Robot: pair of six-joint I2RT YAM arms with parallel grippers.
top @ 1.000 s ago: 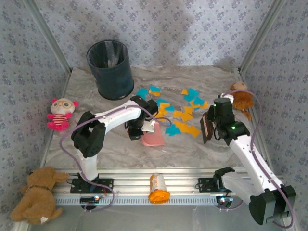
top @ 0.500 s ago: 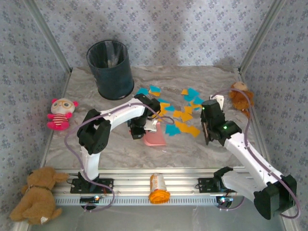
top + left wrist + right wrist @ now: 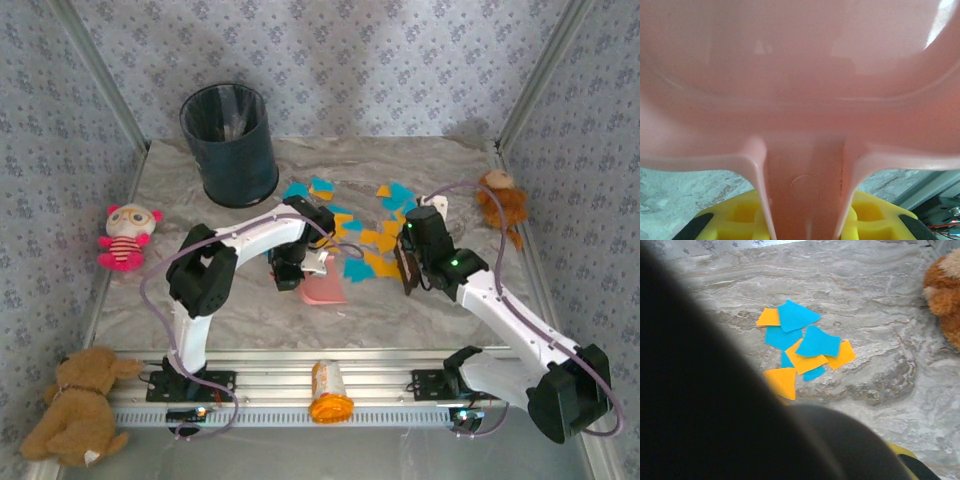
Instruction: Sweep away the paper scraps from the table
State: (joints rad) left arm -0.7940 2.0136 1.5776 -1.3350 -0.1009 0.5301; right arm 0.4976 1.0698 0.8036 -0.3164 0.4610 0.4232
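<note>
Right gripper [image 3: 409, 268] has shifted left, fingers clamped on a dark brush [image 3: 403, 258] at the right edge of the paper scraps [image 3: 375, 243], which lie centre of the table [image 3: 250, 315]. Left gripper [image 3: 298, 268] fingers [image 3: 735, 217] clamp the pink dustpan [image 3: 800, 75] by its handle.

**Orange and blue scraps [image 3: 375, 240] strewn on the marble table [image 3: 420, 320]**

The scraps are small flat paper pieces, orange-yellow and turquoise, roughly square or triangular. They lie scattered over the middle of the table and toward its far right, some single, some overlapping. The right wrist view shows one cluster [image 3: 805, 345] lying flat, blue pieces partly over orange. The table [image 3: 880, 305] is grey-beige with marble veining.
</note>
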